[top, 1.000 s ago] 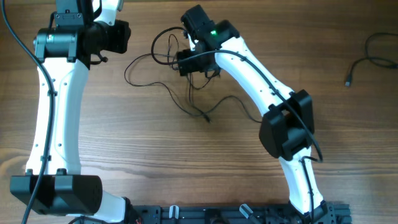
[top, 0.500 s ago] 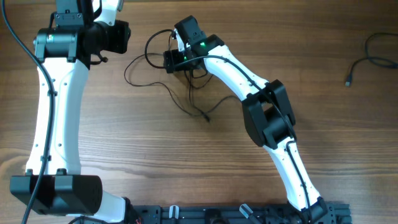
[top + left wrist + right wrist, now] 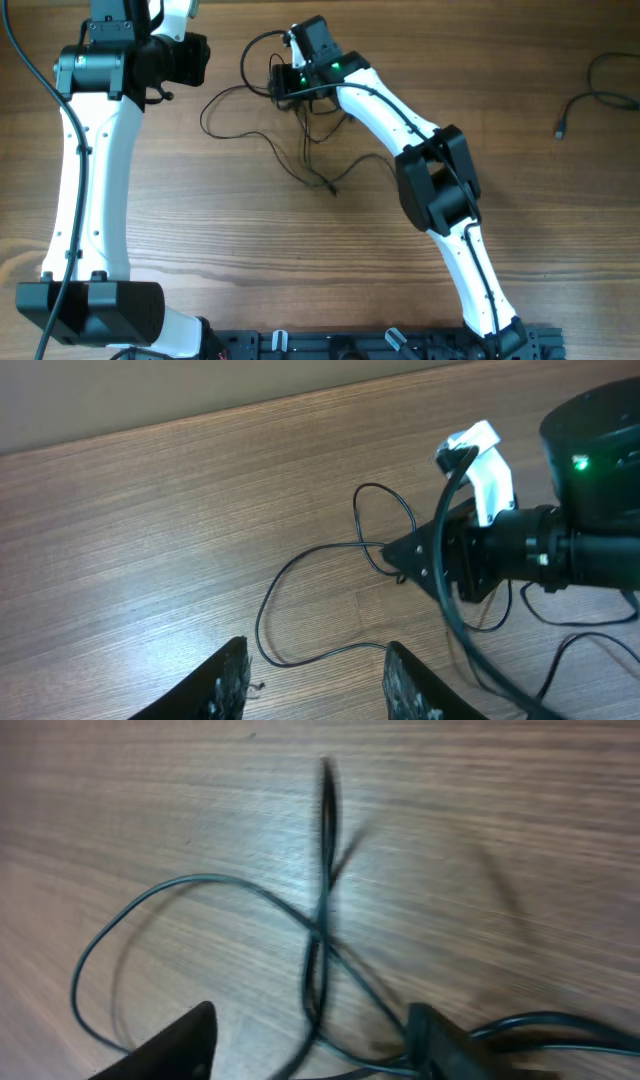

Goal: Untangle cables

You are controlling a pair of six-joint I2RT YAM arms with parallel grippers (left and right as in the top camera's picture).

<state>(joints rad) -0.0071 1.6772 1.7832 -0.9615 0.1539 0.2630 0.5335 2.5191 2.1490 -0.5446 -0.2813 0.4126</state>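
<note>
I am at the pick-up step of the untangling: nothing has been pulled free yet. The cables lie on the worktop toward its far side. They form a loose snarl of thin black strands, with wide loops spreading to the left and one loose end trailing toward me.

My right gripper is down at the top of that snarl. Its jaws stand apart, one on either side of the spot where two strands cross. The right wrist view is smeared by motion, so I cannot say whether either finger is touching a wire. As far as I can see, nothing is clamped.

My left gripper hangs above the worktop to the left of the snarl. It is open and empty, and a big loop of wire lies on the wood just beyond its fingers.

The next move, as I judge it, is to shut the right jaws on one strand only, just beside the crossing rather than on it. Pinching both strands would drag the whole knot along. Then I would lift a little and draw that strand away, to see which loops follow.

The left gripper should come down on the near loop to pin it or take it, so the two arms can pull apart. These wires are thin and light, so I expect them to slip and spring.
</note>
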